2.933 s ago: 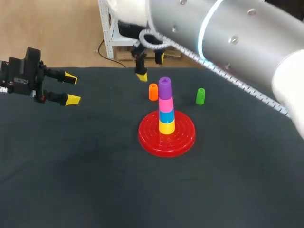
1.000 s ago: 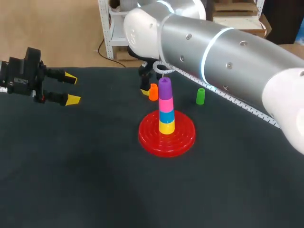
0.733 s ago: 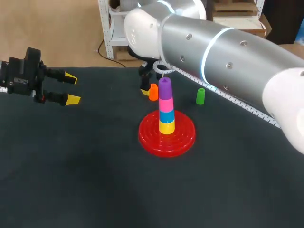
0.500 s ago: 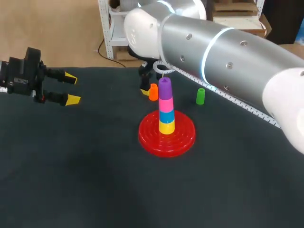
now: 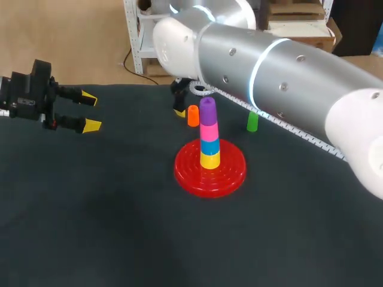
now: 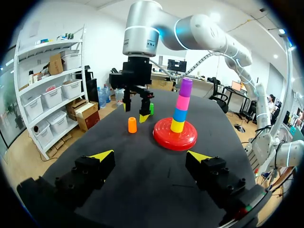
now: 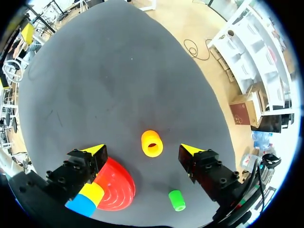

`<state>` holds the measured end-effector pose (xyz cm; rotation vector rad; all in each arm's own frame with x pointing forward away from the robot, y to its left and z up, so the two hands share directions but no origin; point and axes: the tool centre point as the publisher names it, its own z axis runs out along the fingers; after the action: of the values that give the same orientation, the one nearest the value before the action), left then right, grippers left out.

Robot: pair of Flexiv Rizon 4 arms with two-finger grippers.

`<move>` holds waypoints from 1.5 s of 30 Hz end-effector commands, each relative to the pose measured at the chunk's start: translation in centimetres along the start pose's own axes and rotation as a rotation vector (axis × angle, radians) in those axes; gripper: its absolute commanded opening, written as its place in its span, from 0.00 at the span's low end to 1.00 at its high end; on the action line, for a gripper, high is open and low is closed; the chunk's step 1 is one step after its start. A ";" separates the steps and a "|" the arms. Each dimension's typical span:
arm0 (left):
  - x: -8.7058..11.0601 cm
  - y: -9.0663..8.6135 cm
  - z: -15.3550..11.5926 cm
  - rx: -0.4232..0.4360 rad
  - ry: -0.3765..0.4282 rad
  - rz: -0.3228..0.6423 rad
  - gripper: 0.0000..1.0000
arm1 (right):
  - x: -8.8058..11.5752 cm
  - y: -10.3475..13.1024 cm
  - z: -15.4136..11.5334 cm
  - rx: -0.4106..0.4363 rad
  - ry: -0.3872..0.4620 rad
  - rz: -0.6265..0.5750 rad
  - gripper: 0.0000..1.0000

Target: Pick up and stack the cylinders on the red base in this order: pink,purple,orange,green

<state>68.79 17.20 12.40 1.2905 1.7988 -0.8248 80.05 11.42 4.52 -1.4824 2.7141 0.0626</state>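
Note:
The red base (image 5: 230,173) carries a stack of yellow, blue, pink and a purple cylinder (image 5: 207,110) on top. An orange cylinder (image 5: 192,116) stands upright just behind the base to the left, and a green cylinder (image 5: 252,121) stands behind it to the right. My right gripper (image 5: 187,105) hangs open over the orange cylinder (image 7: 152,143), whose hollow top shows between and ahead of its fingers, untouched. At the table's far left my left gripper (image 5: 87,111) is open and holds nothing; in its wrist view the base (image 6: 175,139) and orange cylinder (image 6: 132,124) lie well ahead of it.
My right arm's thick silver link (image 5: 269,66) spans the back right of the table above the green cylinder. Dark tabletop (image 5: 119,227) stretches in front of and left of the base.
My right gripper has come down and closer to the orange cylinder, then shifted slightly left in the last half second. The stack, the loose cylinders and my left arm have stayed put.

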 end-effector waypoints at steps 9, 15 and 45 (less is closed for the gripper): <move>0.1 -0.1 0.0 -0.004 -0.005 0.003 1.00 | 0.0 -1.3 1.5 -0.044 0.069 0.054 1.00; 0.1 -0.1 0.0 -0.004 -0.005 0.003 1.00 | -0.6 -1.2 2.0 -0.037 0.088 0.040 1.00; 0.1 -0.1 0.0 -0.004 -0.005 0.003 1.00 | -1.1 -1.3 1.1 0.027 0.156 0.039 0.00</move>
<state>68.80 17.20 12.40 1.2906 1.7988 -0.8248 80.98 11.22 2.89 -1.4241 2.7266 0.0133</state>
